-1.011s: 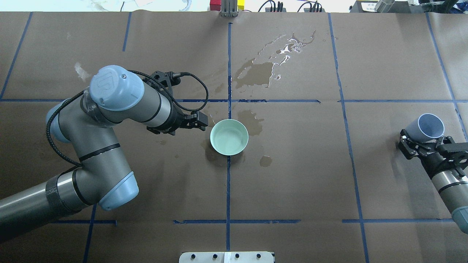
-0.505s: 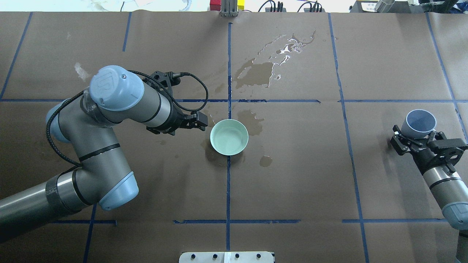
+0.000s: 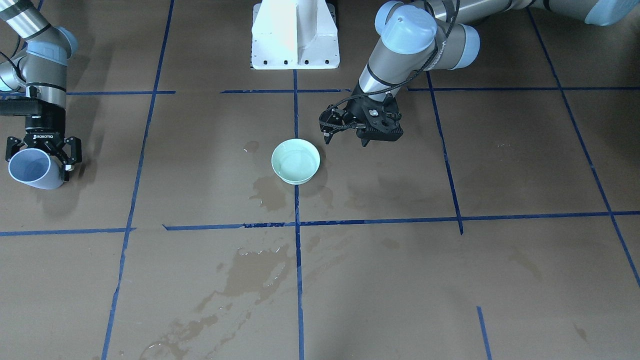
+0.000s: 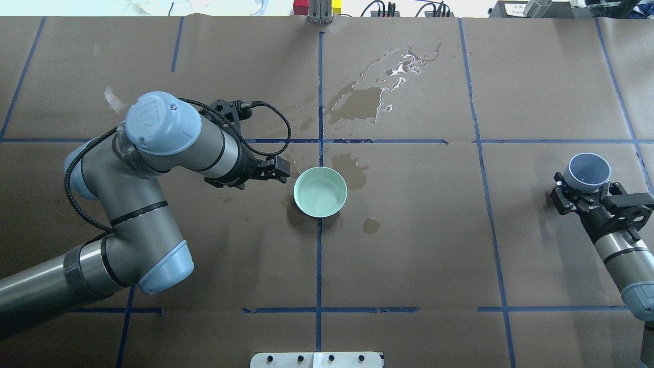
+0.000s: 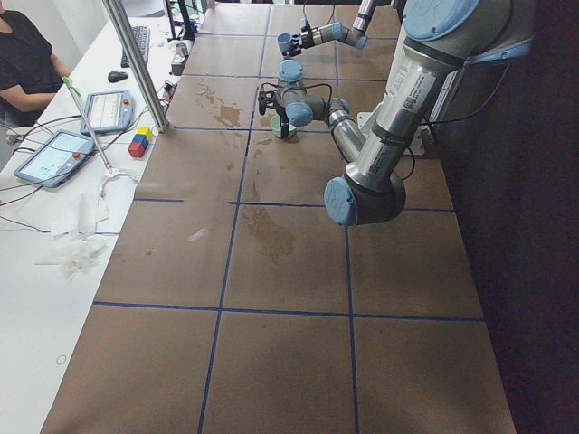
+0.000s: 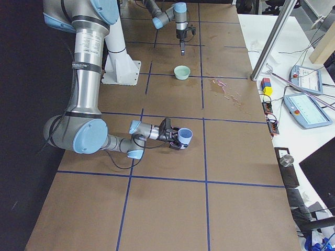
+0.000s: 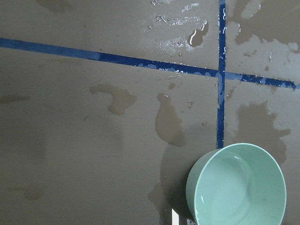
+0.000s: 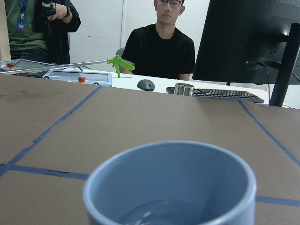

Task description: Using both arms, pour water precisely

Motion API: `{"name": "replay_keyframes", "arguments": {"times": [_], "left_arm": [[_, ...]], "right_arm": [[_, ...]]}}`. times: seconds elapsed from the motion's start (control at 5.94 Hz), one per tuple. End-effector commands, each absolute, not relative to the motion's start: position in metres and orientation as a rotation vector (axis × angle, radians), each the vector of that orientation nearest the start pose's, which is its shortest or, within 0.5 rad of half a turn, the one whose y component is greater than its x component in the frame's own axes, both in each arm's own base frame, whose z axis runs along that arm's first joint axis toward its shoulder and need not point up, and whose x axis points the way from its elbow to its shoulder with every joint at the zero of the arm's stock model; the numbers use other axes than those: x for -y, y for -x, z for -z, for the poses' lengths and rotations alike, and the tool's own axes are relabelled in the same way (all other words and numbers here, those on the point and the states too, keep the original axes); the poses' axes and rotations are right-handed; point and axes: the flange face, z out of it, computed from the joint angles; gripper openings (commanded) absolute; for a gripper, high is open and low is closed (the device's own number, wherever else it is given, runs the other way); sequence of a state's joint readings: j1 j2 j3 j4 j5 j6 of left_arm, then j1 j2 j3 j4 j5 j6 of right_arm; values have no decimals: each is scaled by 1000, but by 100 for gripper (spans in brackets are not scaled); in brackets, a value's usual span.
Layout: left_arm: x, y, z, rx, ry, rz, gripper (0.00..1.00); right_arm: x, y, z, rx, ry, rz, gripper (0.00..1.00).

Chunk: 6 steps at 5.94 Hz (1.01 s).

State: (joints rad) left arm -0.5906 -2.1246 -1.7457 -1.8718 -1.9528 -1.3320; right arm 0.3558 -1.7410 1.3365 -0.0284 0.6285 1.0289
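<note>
A mint-green bowl stands at the table's middle; it also shows in the front view and the left wrist view. Water lies in it with a faint sheen. My left gripper hangs just left of the bowl, apart from it, open and empty. My right gripper at the far right is shut on a pale blue cup, held nearly upright above the table. A little water glints at the cup's bottom.
Wet spill patches darken the brown paper beyond the bowl and around it. Blue tape lines grid the table. The white pedestal base stands at the robot's side. Operators sit past the far edge.
My right gripper has swung the blue cup from a tilt towards upright and shifted it slightly left. The left arm and the bowl have not moved.
</note>
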Motion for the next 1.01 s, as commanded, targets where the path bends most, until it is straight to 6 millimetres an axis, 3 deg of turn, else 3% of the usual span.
{"name": "replay_keyframes", "arguments": {"times": [0.0,0.34,0.51,0.67,0.84], "left_arm": [[440,-483,-224,-1070,-91,123,100],[439,-482,-223,-1074,-84,138,100],[439,-482,-221,-1078,-84,141,100],[439,-482,-221,-1077,-82,141,100],[439,-482,-221,-1077,-82,141,100]], "right_arm": [[334,278,-669,564,-1225,-351,55],[341,264,-663,516,-1267,-322,31],[345,260,-648,513,-1302,-305,26],[348,268,-631,529,-1318,-300,28],[351,278,-593,596,-1343,-330,23]]}}
